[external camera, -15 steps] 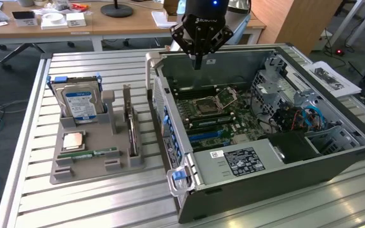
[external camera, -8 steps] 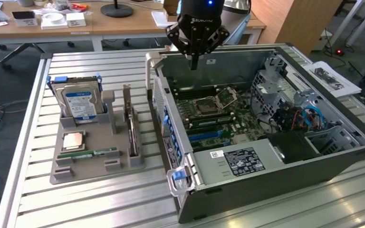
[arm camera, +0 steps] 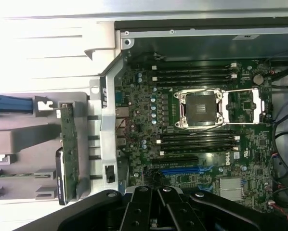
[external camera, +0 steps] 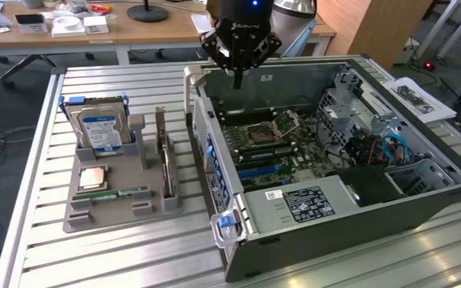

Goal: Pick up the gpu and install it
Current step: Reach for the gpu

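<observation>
The gpu (external camera: 166, 163) stands on its long edge in a slot of the grey parts holder (external camera: 106, 219), on the side of the holder nearest the computer case (external camera: 359, 222); nothing touches it, and it has not been lifted. The gripper (external camera: 237, 79) hangs well apart from it, above the rear rim of the open case; its jaws are closed together and hold nothing.

Judging by this, the picking step is the one in hand and is not yet begun: the card sits in the holder and the blue expansion slot (arm camera: 180, 170) on the motherboard (external camera: 272, 150) is bare. A grasp would call for parted jaws brought over the card's upper edge, lined up along its thin length; the holder's slot walls leave most of the card free, so the hold could fall on that top edge.

Counted: one gpu; one blue-labelled hard drive (external camera: 102, 129), upright at the holder's far end; one CPU (external camera: 93, 178), lying flat; one green RAM stick (external camera: 122, 194), lying beside the CPU; one holder, on the exterior view's left of the one case; one CPU socket (arm camera: 202, 108), empty with its frame raised; all on one slatted metal table (external camera: 94, 261).
</observation>
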You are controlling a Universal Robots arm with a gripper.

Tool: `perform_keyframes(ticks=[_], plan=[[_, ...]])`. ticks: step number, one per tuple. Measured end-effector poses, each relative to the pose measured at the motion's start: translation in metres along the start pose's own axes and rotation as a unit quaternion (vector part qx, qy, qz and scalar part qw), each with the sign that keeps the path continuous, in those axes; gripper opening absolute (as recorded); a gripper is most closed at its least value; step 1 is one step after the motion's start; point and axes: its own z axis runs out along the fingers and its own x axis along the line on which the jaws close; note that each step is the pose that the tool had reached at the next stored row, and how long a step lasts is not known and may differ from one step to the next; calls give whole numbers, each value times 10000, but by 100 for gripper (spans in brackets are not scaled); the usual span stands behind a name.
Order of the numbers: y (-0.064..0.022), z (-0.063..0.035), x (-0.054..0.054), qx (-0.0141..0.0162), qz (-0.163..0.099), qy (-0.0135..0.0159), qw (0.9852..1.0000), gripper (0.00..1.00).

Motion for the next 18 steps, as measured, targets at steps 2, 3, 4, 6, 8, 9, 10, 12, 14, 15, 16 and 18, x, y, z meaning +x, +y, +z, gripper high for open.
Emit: perform_keyframes(ticks=[2,3,4,6,8,9,10,12,14,15,16,18], plan=[[-3,-1,48,0,0,0,10000,11],[-5,-2,70,0,0,0,10000,11],[-7,-2,92,0,0,0,10000,11],[-10,-3,132,0,0,-1,10000,11],[-12,-4,168,0,0,-1,10000,11],[-14,-5,189,0,0,-1,10000,11],[-16,-5,212,0,0,-1,10000,11],[-20,-5,266,0,0,-1,10000,11],[-25,-7,329,0,-1,-3,10000,11],[-27,-8,360,0,0,-4,10000,11],[-29,-8,390,-1,0,-5,10000,11],[-34,-10,450,0,-1,-7,10000,11]])
